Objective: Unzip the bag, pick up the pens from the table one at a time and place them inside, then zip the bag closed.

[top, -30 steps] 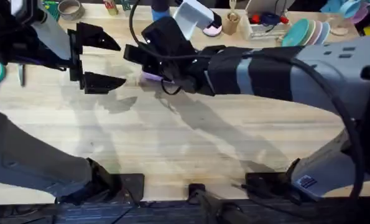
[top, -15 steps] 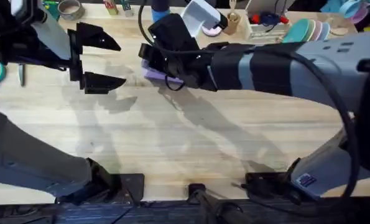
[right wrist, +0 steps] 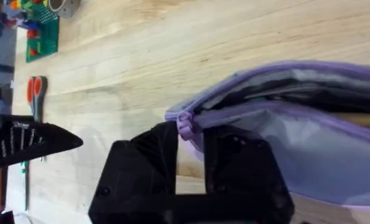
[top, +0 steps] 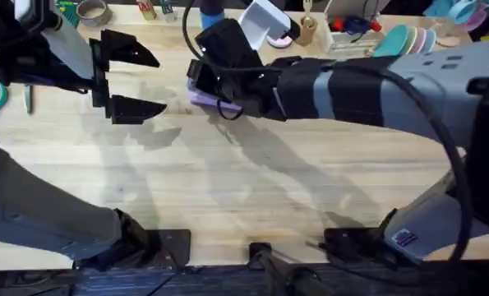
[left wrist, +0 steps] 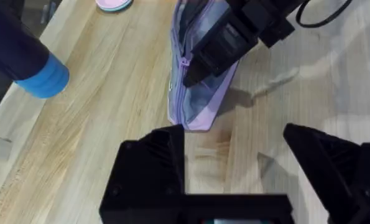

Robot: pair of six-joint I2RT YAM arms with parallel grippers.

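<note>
— How do the jaws stand?
— The right gripper (right wrist: 189,146) is still closing on the bag's zipper pull (right wrist: 185,126); the left gripper (top: 136,80) hangs spread wide, holding nothing.
— And the arms?
— The right reaches across the table (top: 252,189) toward the far middle; the left hovers just beside the bag (top: 201,93).
— Anything around?
— Scissors (right wrist: 35,92) near the left edge, a blue cup (left wrist: 43,73) beyond.
</note>
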